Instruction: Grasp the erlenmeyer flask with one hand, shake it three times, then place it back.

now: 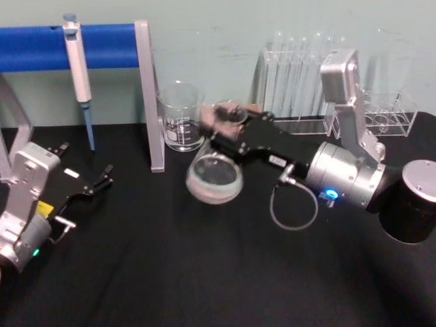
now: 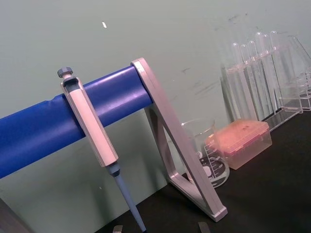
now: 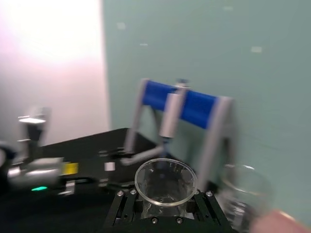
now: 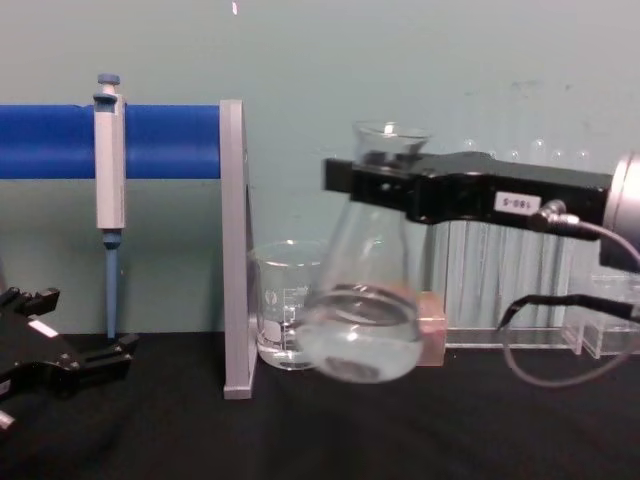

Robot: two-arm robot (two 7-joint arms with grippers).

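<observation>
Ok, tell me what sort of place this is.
Most likely a laboratory bench: a pipette hangs on a blue stand, test tubes stand in a clear rack, and the right gripper holds an erlenmeyer flask by its neck. The left gripper sits idle at the left.

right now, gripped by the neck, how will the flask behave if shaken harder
Likely slippery: the right gripper clamps only the smooth glass neck of the erlenmeyer flask, so it could swing or slide. Probably bottom-heavy, given the wide base and the little liquid. Fragile too, with the beaker close by.
</observation>
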